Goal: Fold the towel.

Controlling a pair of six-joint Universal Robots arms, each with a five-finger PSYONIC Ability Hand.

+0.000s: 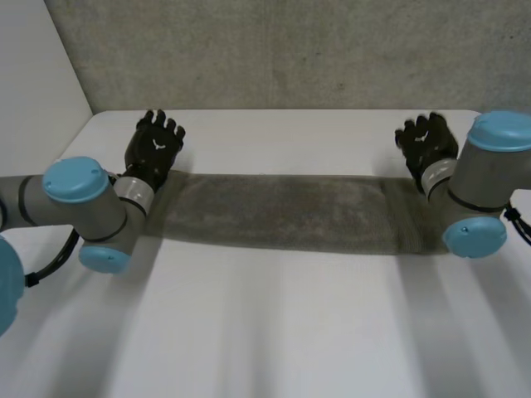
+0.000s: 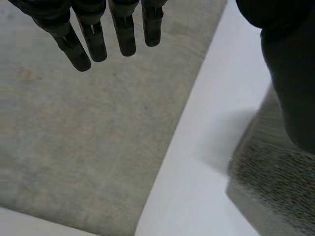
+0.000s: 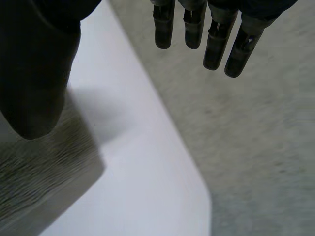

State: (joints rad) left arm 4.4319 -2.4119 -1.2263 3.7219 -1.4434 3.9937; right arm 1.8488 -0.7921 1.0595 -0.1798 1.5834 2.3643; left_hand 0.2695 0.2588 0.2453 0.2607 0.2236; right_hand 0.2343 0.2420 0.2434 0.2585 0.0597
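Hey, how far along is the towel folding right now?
Looks partly done: the towel lies flat as a long narrow strip across the table, seemingly folded lengthwise. Nothing in hand: left hand and right hand hover open by its ends. Left: folding the strip shorter.

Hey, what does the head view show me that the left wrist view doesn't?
The head view adds the whole towel, a long strip lying flat across the table. It also takes in both arms and the right hand, open by the towel's right end. The left wrist view adds a close look at the left hand: fingers straight, thumb apart, holding nothing. Past the fingertips are the table's edge and a grey surface beyond it. Both share the left hand, the white table and the towel's left end.
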